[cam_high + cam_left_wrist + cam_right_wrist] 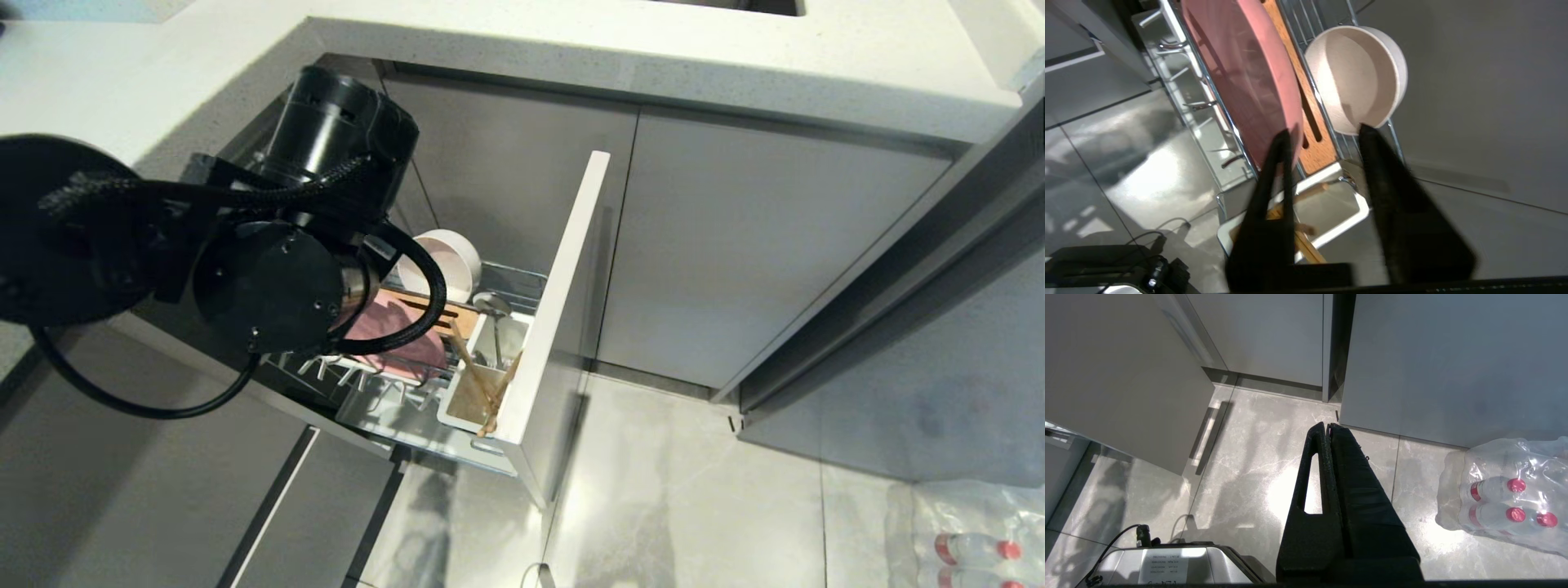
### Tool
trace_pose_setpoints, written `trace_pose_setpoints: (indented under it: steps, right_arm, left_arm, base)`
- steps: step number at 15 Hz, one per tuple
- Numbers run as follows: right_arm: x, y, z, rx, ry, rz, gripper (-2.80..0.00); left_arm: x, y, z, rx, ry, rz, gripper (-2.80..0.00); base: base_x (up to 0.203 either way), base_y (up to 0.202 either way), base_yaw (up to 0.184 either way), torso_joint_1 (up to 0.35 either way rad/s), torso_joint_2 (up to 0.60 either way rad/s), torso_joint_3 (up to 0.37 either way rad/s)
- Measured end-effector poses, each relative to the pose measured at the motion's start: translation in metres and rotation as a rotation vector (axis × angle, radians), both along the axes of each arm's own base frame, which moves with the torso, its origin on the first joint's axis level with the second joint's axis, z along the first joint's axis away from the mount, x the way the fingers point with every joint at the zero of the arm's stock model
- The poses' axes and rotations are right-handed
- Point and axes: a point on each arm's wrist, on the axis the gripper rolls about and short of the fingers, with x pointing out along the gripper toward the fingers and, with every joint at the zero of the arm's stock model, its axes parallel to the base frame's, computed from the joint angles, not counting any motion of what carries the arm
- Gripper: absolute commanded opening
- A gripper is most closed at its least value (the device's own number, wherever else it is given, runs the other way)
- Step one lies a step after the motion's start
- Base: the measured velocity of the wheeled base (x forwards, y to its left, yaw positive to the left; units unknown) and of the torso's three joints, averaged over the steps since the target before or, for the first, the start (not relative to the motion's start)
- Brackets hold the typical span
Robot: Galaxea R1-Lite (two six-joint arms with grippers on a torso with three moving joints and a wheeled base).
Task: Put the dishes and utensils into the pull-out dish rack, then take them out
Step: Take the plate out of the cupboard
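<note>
We find the pull-out dish rack (498, 282) drawn out from under the countertop (653, 57), its narrow pale front panel (563, 302) standing to the robot's right of the wire basket. The pink plate (1241, 69) stands on edge among the chrome prongs, beside the brown slotted wooden strip (1312, 134). The white bowl (1357, 77) lies tipped on its side on the far side of that strip, toward the cabinet. In the white utensil cup (478, 392), at the front end of the basket against the panel, we note the chopsticks (490, 388) leaning crossed and the metal spoon (492, 305) with its bowl upward at the cup's rear.

The left gripper (1323, 132) hangs over the rack with its fingers spread. One fingertip (1282, 141) overlaps the plate's rim and the other lies near the bowl's rim; we cannot tell whether either touches. Nothing sits between them.

The right gripper (1327, 426) is parked over the tiled floor (1241, 457), fingers pressed together and empty, with a shrink-wrapped pack of water bottles (1506, 498) lying well off to one side.
</note>
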Motion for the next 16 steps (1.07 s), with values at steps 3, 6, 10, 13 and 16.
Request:
trace_pose_setpoints:
  steps: [3,6,10,13,16]
  right_arm:
    - [0.000,0.000,0.000,0.000,0.000,0.000,-2.80]
    - [0.000,0.000,0.000,0.000,0.000,0.000,-2.80]
    - [0.000,0.000,0.000,0.000,0.000,0.000,-2.80]
    - [0.000,0.000,0.000,0.000,0.000,0.000,-2.80]
    - [0.000,0.000,0.000,0.000,0.000,0.000,-2.80]
  left_arm:
    - [0.013,0.007,-0.008,0.010,0.026,0.037,0.00]
    - [0.029,0.017,-0.017,-0.018,0.070,0.054,0.00]
    - [0.049,0.022,-0.031,-0.028,0.118,0.065,0.00]
    - [0.064,0.027,-0.040,-0.029,0.144,0.088,0.00]
    - [0.072,0.031,-0.045,-0.025,0.156,0.109,0.00]
  base:
    - [0.000,0.000,0.000,0.000,0.00,0.000]
    - [0.000,0.000,0.000,0.000,0.00,0.000]
    - [0.000,0.000,0.000,0.000,0.00,0.000]
    - [0.000,0.000,0.000,0.000,0.00,0.000]
    - [0.000,0.000,0.000,0.000,0.00,0.000]
